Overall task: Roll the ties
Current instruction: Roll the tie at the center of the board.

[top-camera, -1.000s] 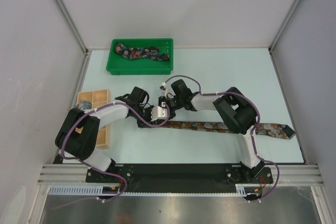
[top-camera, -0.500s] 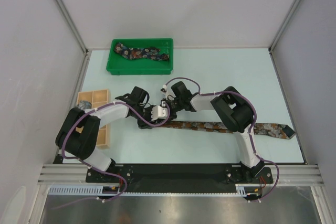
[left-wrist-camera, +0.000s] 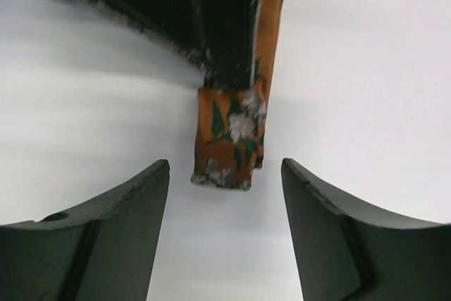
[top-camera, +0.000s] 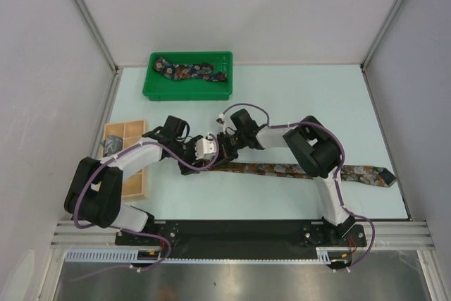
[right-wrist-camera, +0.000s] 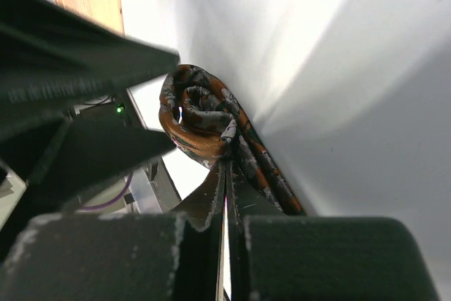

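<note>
1. The rust-brown tie (top-camera: 275, 168) lies stretched across the tabletop (top-camera: 317, 103). Its pointed wide end is near the right edge, and its other end is at the middle, where both arms meet.
2. Right jaws: clenched on the rust-brown tie, just behind a small loose coil (right-wrist-camera: 199, 116) of it.
3. Left jaws: released and spread wide. The tie's folded end (left-wrist-camera: 229, 139) lies ahead of the gap, touching neither finger.
4. A dark navy floral tie (top-camera: 192, 72) lies bunched in the green tray (top-camera: 183, 93) at the far side.

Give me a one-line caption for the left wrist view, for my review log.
Left tool open, its fingers flanking the folded end of the rust-orange floral tie on the table.
</note>
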Controlling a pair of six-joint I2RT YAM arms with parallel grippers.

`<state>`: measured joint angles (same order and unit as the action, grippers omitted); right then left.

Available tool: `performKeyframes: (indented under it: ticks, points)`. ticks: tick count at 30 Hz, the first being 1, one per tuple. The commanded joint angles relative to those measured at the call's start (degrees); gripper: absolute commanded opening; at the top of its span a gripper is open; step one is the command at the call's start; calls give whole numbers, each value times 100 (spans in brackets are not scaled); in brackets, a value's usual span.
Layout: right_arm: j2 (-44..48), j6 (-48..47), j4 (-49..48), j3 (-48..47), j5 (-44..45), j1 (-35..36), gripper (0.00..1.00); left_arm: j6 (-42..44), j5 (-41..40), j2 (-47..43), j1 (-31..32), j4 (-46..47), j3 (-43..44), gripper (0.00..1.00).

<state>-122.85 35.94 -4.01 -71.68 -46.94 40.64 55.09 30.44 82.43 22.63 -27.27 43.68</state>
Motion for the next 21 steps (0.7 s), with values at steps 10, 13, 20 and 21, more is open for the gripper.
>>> performKeyframes:
  ticks: [10,13,20,21]
  points:
    - [-55,-114,5,5,36,40,0,423,464,-87,-172,169,-132,70]
    - [-46,-131,32,14,18,40,0,389,367,44,-75,239,-88,66]
    - [-46,-272,181,40,44,-4,0,555,-2,168,31,187,44,48]
    - [-55,-272,181,40,44,-21,0,547,-29,150,31,161,70,45]
